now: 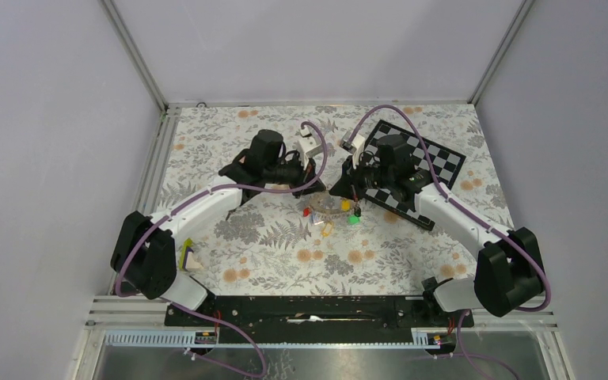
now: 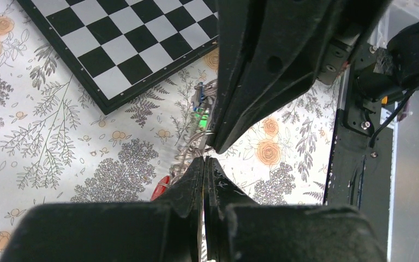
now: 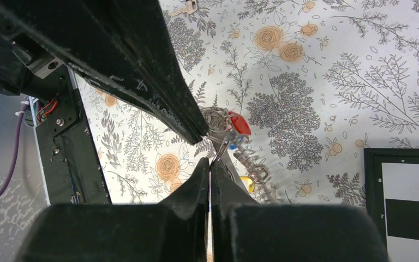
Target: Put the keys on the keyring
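Keyring (image 1: 328, 207) and keys (image 1: 327, 229) hang in the air above the middle of a floral-patterned table (image 1: 269, 253). A black-and-white chequered board (image 1: 435, 162) lies at the far right, just beyond them. Both arms reach inward until their tips nearly meet over the ring. The left gripper (image 2: 204, 162) is closed, fingertips pressed together at the keyring's edge. The right gripper (image 3: 210, 162) is closed too, its tips against the ring. Whether both pinch the metal cannot be told. Around the grey ring cluster a red key (image 3: 239, 123), a yellow key (image 1: 345, 205) and a green key (image 2: 201, 117).
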You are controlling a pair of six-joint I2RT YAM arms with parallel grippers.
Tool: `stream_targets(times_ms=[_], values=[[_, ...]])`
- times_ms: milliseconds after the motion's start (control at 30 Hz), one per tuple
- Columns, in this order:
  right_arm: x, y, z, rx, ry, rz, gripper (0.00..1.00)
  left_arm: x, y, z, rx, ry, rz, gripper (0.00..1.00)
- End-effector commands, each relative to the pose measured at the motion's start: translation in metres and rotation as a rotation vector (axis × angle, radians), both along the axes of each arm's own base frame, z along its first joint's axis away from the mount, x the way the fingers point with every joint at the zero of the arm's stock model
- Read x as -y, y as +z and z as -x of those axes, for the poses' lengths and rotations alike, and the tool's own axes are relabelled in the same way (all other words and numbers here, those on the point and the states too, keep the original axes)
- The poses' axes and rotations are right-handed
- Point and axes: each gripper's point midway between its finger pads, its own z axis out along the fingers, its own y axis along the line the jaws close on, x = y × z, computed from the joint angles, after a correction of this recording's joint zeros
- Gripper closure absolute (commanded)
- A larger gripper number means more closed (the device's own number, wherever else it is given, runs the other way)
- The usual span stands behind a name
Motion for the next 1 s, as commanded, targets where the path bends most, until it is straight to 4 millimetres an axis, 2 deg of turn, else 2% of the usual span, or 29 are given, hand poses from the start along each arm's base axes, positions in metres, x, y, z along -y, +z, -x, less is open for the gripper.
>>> stream_targets(times_ms=[0,133,500,600,733,967], values=[[-0.011,0.028,-0.012,0.068,0.018,-0.086,1.0,0.012,0.017,0.015,0.09,-0.123,0.023,1.0],[-0.014,0.031,-0.009,0.055,0.04,-0.101,1.0,0.014,0.012,0.023,0.149,-0.163,-0.014,1.0],[-0.01,0.029,-0.006,0.076,0.039,-0.087,1.0,-0.004,-0.003,0.013,0.331,-0.181,-0.143,1.0],[-0.008,0.032,-0.007,0.103,0.045,-0.077,1.0,-0.008,-0.005,0.011,0.329,-0.161,-0.162,1.0],[-0.005,0.033,-0.001,0.115,0.072,-0.057,1.0,-0.008,0.005,0.009,0.258,-0.115,-0.115,1.0],[-0.002,0.041,0.003,0.15,0.082,-0.055,1.0,-0.018,0.036,-0.015,0.087,0.054,0.02,1.0]])
